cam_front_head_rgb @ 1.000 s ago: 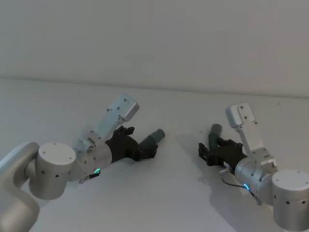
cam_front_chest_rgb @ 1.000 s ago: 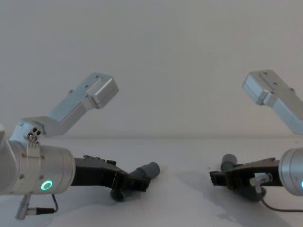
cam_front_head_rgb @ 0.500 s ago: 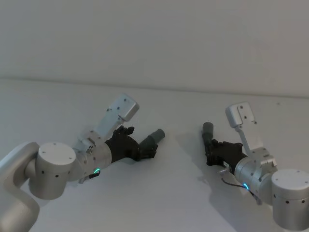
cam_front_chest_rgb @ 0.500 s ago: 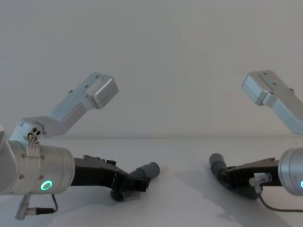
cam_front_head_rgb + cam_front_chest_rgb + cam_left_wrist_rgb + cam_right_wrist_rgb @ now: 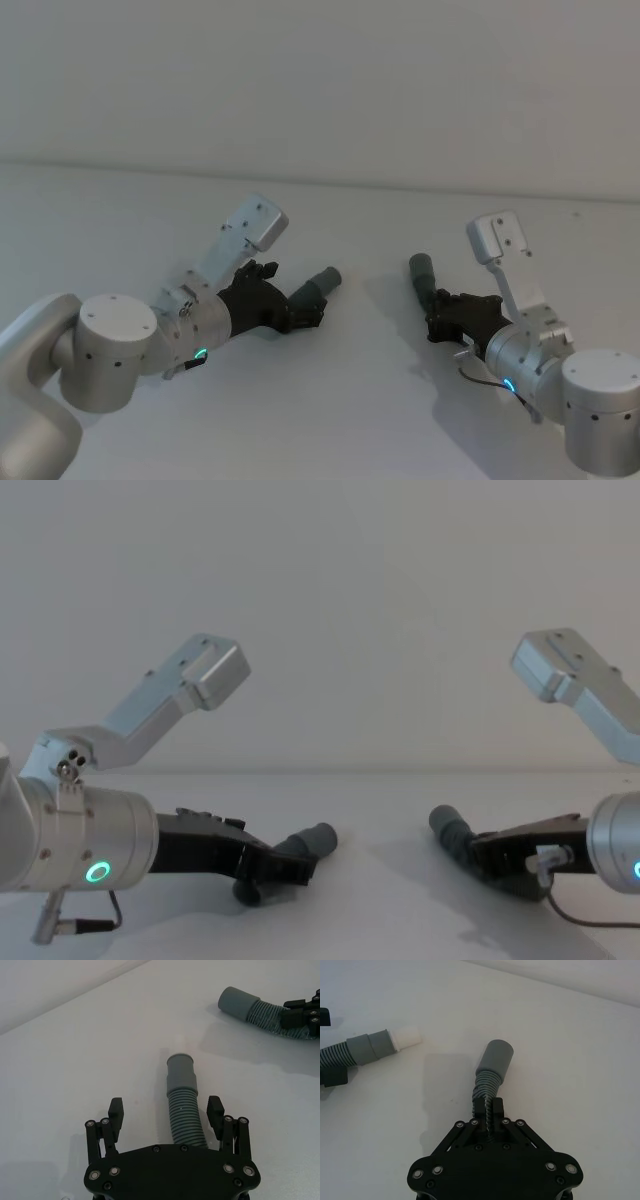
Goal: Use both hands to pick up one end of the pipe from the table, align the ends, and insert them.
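Room: plain pale wall [image 5: 320, 70] at the back, meeting the surface in one straight seam.
Surface: white matte table [image 5: 110, 220], flat, with soft grey shadows beside each arm and hose.
Left hose [image 5: 185, 1115]: lies on the table left of centre; its ribbed part runs between the left gripper's fingers and the grey left cuff [image 5: 181, 1072] points toward the right arm.
White tip [image 5: 406, 1037]: narrower, on the end of the left cuff, plain to see in the right wrist view.
Left gripper [image 5: 165, 1110]: low over the table, fingers spread wide, one on each side of the ribbed part.
Right hose [image 5: 486, 1085]: right of centre, well apart from the left hose.
Right cuff [image 5: 495, 1061]: plain grey; in the chest view it angles up and toward the left hose.
Right gripper [image 5: 489, 1106]: low near the table, fingers pressed together, pinching the ribbed part just behind the right cuff.
Ends: apart, with open table between them; their axes are not in line.
Arms: silver, with a green ring light [image 5: 97, 871] glowing on the left one.
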Available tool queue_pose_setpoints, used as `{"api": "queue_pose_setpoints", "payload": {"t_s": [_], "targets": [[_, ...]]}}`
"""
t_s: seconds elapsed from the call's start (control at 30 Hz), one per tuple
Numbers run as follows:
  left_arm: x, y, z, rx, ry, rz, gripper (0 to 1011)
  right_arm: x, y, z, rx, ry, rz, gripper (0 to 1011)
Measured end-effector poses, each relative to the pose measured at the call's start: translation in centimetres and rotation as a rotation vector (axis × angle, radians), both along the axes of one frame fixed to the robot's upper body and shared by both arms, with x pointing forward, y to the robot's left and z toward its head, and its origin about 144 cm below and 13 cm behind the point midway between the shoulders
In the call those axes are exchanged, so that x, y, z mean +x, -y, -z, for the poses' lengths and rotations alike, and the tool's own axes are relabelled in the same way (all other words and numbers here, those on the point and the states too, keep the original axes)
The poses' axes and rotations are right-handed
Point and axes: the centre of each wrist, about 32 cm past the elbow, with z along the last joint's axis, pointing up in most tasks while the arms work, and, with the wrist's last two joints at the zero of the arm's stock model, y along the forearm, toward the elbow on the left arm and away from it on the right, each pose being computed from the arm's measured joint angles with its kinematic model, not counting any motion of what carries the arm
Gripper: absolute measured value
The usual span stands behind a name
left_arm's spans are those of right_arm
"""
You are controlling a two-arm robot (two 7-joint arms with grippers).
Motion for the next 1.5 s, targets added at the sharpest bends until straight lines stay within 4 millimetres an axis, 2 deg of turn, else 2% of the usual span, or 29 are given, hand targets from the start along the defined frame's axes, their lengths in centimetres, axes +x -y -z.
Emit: {"api": "queue_pose_setpoints", "payload": {"t_s": [0.3, 0.5, 0.67, 0.7, 0.9, 1.07, 1.5], "targets": [[0.00, 0.00, 0.00, 0.000, 0.000, 0.000, 993, 0.00, 0.00, 0.01, 0.000, 0.000, 0.000, 59], [0.00, 0.00, 0.00, 0.000, 0.000, 0.000, 858, 0.00, 0.00, 0.01, 0.000, 0.000, 0.000, 59], [0.00, 0.00, 0.00, 0.000, 0.000, 0.000, 651, 0.00, 0.00, 0.01, 0.000, 0.000, 0.000, 58], [0.00, 0.00, 0.00, 0.000, 0.000, 0.000, 651, 0.00, 0.00, 0.01, 0.000, 0.000, 0.000, 58], [0.00, 0.00, 0.00, 0.000, 0.000, 0.000, 448, 0.00, 0.00, 0.01, 0.000, 0.000, 0.000, 58], [0.00, 0.00, 0.00, 0.000, 0.000, 0.000, 317, 0.00, 0.00, 0.01, 0.000, 0.000, 0.000, 58], [0.00, 0.00, 0.00, 0.000, 0.000, 0.000, 302, 0.00, 0.00, 0.01, 0.000, 0.000, 0.000, 58]]}}
